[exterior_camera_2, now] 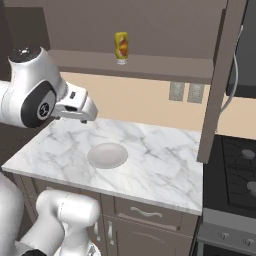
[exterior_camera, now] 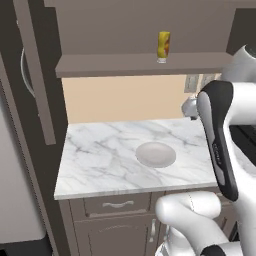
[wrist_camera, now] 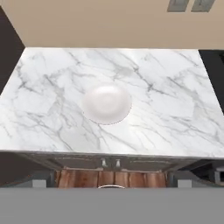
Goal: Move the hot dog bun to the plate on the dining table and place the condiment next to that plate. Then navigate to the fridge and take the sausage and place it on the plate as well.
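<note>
While the jaws stand released in front of the worktop [exterior_camera: 100,160] | bun unseen | aim: reach high for bottle [exterior_camera: 163,46] on shelf [exterior_camera: 110,65], clear of plate [wrist_camera: 107,104] mid-worktop.

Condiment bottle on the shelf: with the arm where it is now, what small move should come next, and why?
Probably raise the open gripper toward the condiment bottle. The bottle stands upright on the shelf above the marble counter, well above the hand. The gripper hangs over the floor in front of the counter, away from the white plate, holding nothing. No bun is in sight, so the bottle looks like the reachable task item.
</note>
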